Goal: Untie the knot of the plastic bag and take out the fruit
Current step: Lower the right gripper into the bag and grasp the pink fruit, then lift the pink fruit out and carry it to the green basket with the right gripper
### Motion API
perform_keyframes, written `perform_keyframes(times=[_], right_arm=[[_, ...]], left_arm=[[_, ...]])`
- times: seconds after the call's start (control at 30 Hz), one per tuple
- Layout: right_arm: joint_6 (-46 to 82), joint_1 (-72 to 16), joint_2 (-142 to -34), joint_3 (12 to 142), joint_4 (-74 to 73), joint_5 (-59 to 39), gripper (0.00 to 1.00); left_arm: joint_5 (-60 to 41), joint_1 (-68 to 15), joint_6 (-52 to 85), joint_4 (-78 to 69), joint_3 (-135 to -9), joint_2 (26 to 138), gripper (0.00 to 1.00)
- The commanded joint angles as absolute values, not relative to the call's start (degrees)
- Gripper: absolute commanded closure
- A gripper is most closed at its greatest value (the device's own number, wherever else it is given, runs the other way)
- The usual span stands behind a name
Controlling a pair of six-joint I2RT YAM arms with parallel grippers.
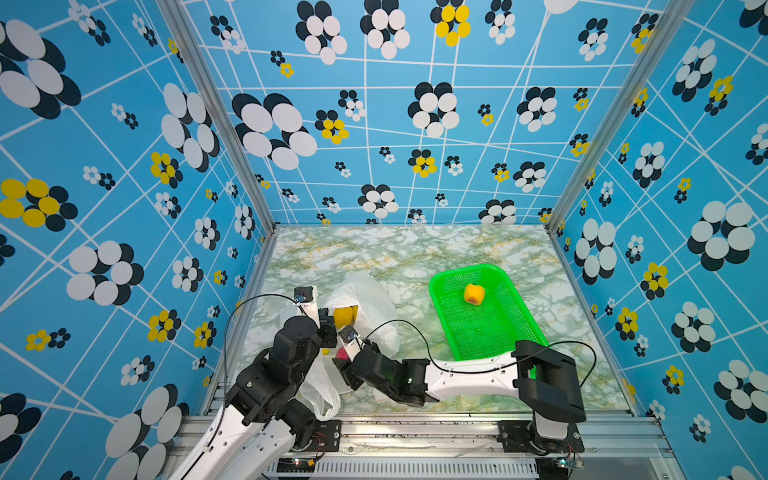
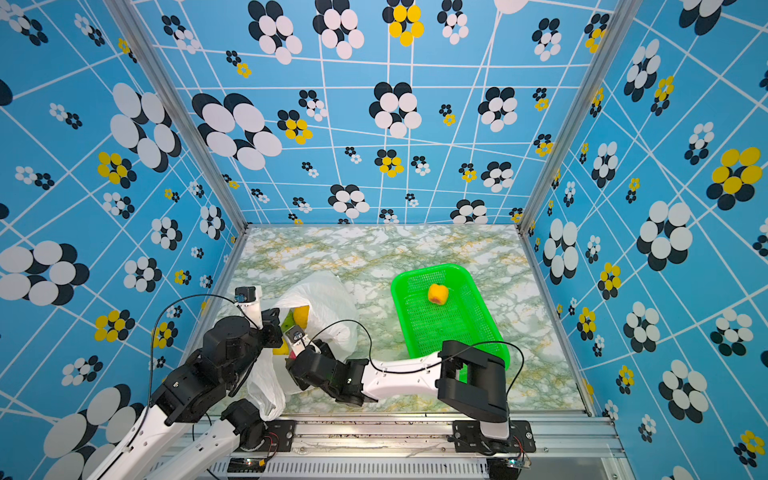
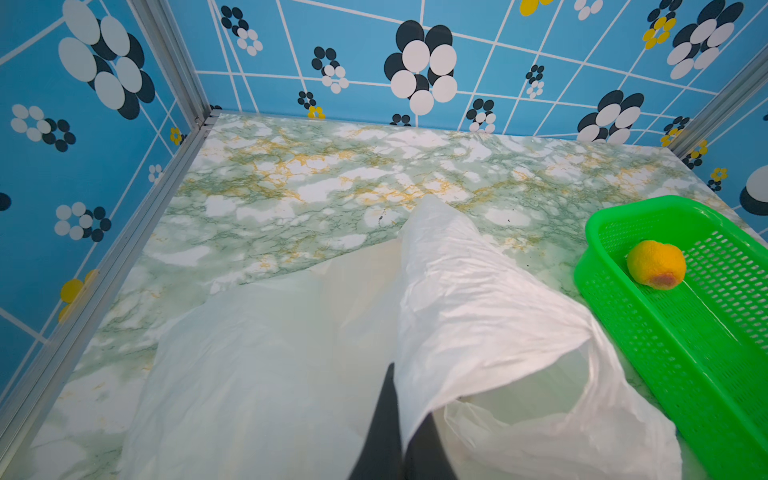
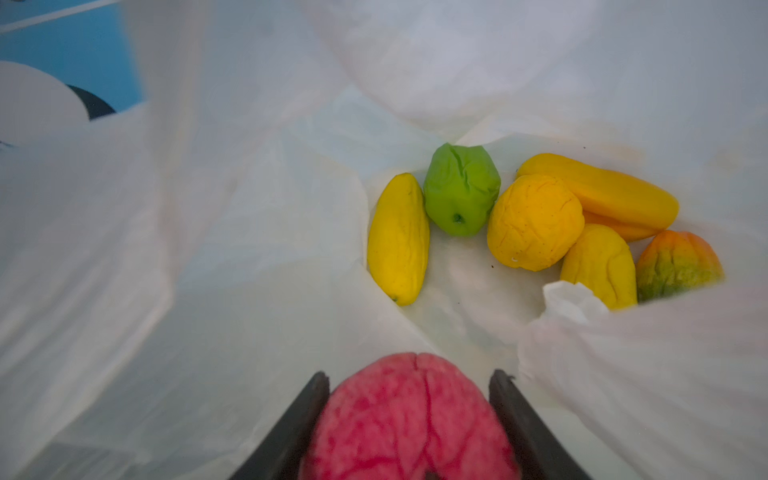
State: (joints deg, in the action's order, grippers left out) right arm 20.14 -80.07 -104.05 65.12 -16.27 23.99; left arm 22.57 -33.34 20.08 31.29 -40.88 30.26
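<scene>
The white plastic bag (image 1: 365, 299) (image 2: 328, 297) lies at the front left of the table with its mouth open; no knot shows. My left gripper (image 3: 405, 399) (image 1: 331, 332) is shut on a fold of the bag's rim (image 3: 478, 299) and holds it up. My right gripper (image 4: 409, 374) (image 1: 343, 357) reaches inside the bag (image 4: 249, 249), shut on a red round fruit (image 4: 411, 419) (image 2: 293, 354). Deeper in the bag lie several fruits: a long yellow one (image 4: 399, 239), a green one (image 4: 461, 191), a round yellow-orange one (image 4: 534, 220) and an orange-green one (image 4: 677, 266).
A green mesh basket (image 1: 519, 307) (image 2: 484, 309) (image 3: 623, 316) stands to the right of the bag and holds one yellow-orange fruit (image 1: 473, 294) (image 3: 656, 264). My right arm (image 1: 465, 370) stretches across the basket's near end. Patterned walls enclose the marble table (image 1: 415, 249).
</scene>
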Motion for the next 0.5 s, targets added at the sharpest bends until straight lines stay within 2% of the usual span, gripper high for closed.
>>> perform_keyframes(times=[0.0, 0.2, 0.47], right_arm=[[18.0, -80.1, -96.6, 60.1, -22.5, 23.6, 0.66], [13.1, -80.1, -84.3, 49.9, -27.5, 23.8, 0.70], [9.5, -78.0, -70.0, 48.0, -16.1, 32.6, 0.76]], left_arm=[[23.6, -32.9, 20.5, 31.8, -40.7, 30.1, 1.00], [22.5, -33.0, 20.6, 31.8, -40.5, 30.3, 1.00], [22.8, -33.0, 20.6, 32.2, -41.0, 31.1, 1.00]])
